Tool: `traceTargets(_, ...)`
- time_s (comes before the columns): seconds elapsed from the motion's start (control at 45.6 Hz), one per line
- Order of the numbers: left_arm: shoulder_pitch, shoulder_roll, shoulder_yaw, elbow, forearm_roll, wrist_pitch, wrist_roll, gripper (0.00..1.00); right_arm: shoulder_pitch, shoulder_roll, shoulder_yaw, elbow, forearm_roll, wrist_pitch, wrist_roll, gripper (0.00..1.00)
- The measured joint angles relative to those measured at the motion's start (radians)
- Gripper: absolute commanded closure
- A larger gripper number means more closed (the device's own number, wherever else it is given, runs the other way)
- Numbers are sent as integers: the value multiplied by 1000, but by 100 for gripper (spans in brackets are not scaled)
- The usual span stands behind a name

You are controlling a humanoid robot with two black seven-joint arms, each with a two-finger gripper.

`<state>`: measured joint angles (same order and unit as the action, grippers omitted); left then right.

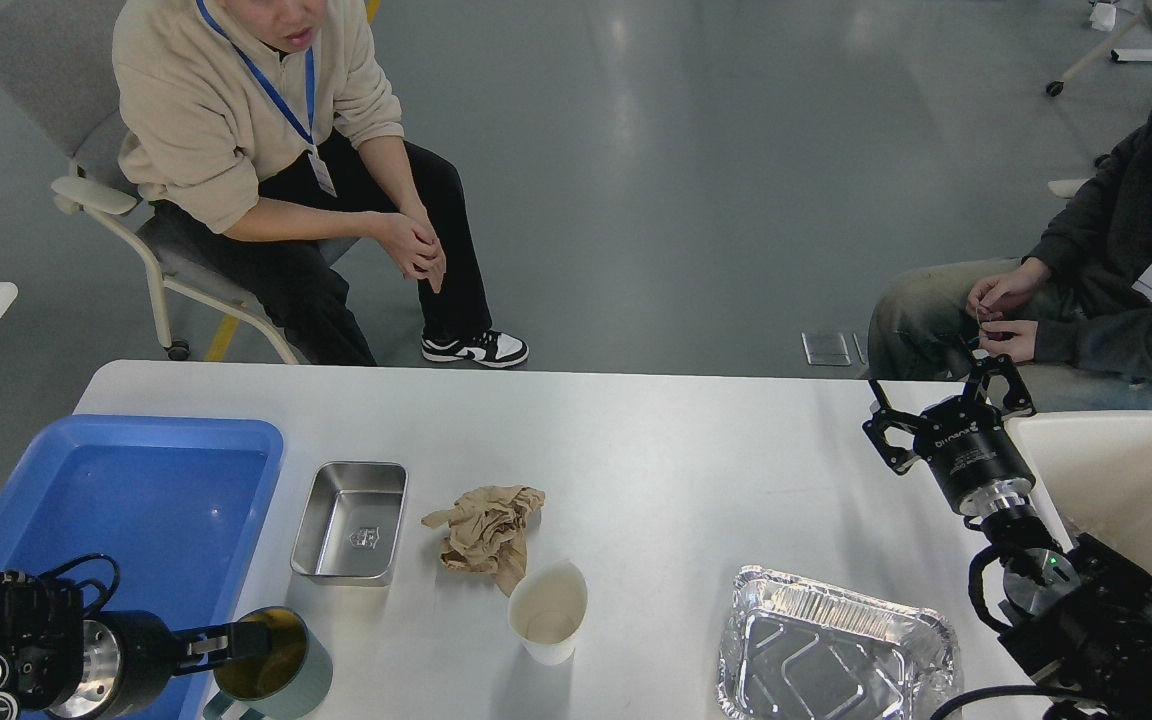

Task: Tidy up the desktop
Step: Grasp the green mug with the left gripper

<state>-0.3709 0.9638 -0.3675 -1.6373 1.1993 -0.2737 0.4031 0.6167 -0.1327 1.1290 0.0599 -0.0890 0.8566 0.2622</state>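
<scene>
On the desktop [656, 450], left pincer [236, 645] clamps a mug [271, 665]; right pincer [946, 415] apart.

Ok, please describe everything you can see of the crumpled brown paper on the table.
The brown paper is a crumpled wad, tan like a napkin or kraft paper, with many folds and a loose corner sticking out to the left. It lies on the white desktop, between the steel tray and the paper cup. Its lower tip reaches the cup's rim and may touch it. It is apart from the tray, and no pincer is near it.
</scene>
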Motion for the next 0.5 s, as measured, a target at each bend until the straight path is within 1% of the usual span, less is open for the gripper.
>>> traceTargets(0.132,-14,-12,8,5,14,-5,1,38,-1,-1,0,0,0,3,0,0)
traceTargets(0.505,-24,-41,15,7,17,-11,10,38,-2,-1,2,-1,0,7,0,0)
